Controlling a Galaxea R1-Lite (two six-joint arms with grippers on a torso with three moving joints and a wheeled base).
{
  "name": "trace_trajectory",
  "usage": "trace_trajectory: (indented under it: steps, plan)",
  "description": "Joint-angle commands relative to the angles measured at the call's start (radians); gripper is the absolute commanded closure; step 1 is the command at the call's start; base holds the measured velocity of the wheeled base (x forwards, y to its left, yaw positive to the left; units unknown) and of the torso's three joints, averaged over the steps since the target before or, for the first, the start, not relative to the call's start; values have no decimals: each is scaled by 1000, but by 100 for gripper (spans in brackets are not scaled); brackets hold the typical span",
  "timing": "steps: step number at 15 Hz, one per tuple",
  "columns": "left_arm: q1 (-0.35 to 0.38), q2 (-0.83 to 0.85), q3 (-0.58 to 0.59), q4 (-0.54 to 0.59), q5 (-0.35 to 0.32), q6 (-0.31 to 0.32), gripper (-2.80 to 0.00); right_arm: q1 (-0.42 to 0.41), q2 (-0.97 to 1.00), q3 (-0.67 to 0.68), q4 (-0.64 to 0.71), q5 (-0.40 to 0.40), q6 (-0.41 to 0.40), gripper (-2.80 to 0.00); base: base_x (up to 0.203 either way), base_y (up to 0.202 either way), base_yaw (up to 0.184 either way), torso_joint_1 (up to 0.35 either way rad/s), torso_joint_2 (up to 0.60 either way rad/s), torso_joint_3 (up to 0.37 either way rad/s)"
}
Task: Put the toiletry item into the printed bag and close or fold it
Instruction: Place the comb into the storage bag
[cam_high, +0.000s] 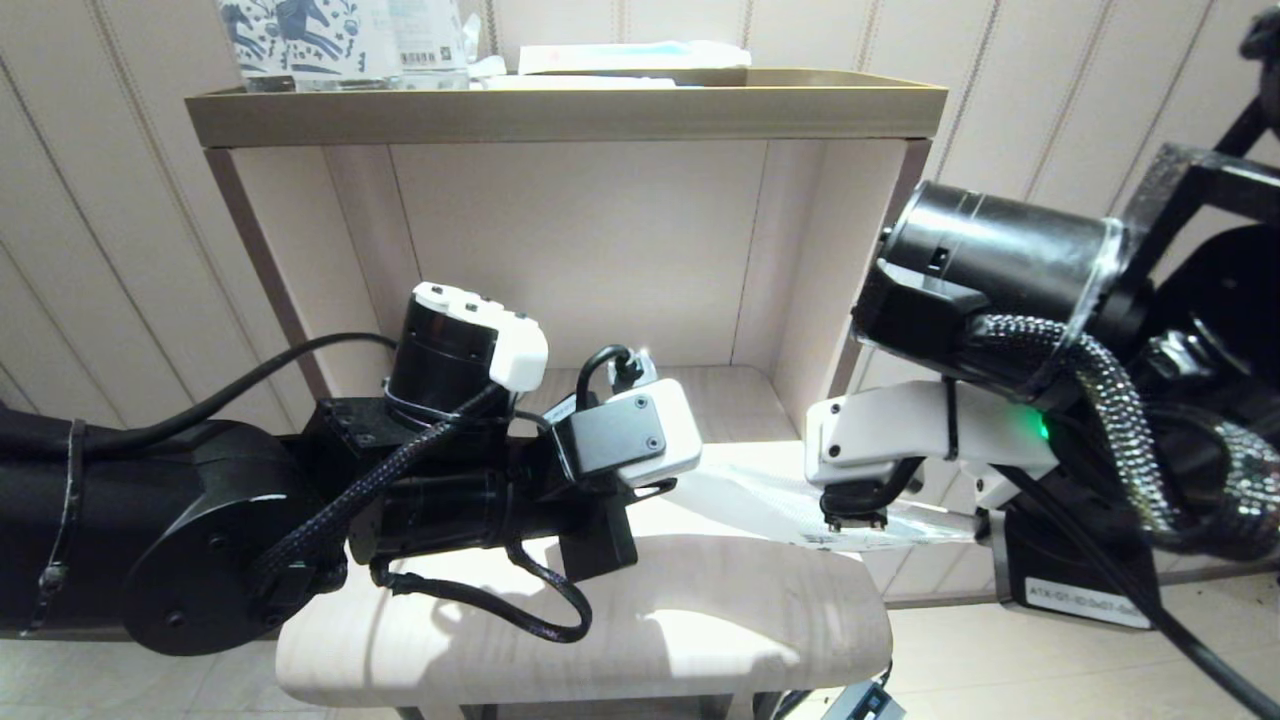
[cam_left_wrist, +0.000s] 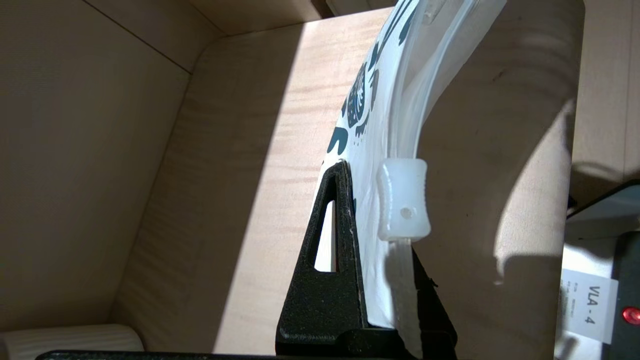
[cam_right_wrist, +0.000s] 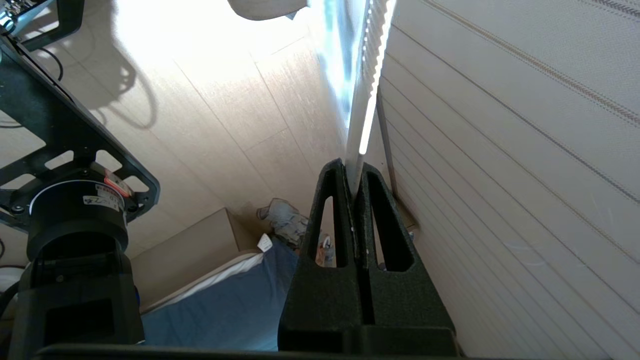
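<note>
Stretching between the two arms above the pale wooden shelf, the printed bag hangs as a translucent white sheet, held at both ends. The left gripper has its jaws closed on the end with the dark blue leaf print, and the bag's white plastic slider sits on the zip track just beyond the black fingertips. The right gripper has its jaws pinched together on the other, thin edge of the bag, seen edge-on against the ribbed wall panel. In the head view the bulky left wrist camera housing and the white right wrist housing cover both grips and much of the bag, so only its middle shows between them. The toiletry item cannot be made out in any view. Above, on the tan tray topping the alcove, stand a blue horse-printed pack and a flat white-and-blue packet, well apart from the work. The right wrist view also shows a blue cloth on the floor below.
</note>
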Motion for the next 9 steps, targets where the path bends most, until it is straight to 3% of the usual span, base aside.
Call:
trace_trajectory:
  steps: [1, 9]
  plan:
    - [0, -4, -1, -2, 2, 4, 0, 0, 0, 3, 47, -3, -1, 0, 0, 0, 0, 0, 0, 0]
    - [0, 4, -1, -15, 3, 6, 0, 0, -42, 67, 47, -50, -9, 0, 0, 0, 0, 0, 0, 0]
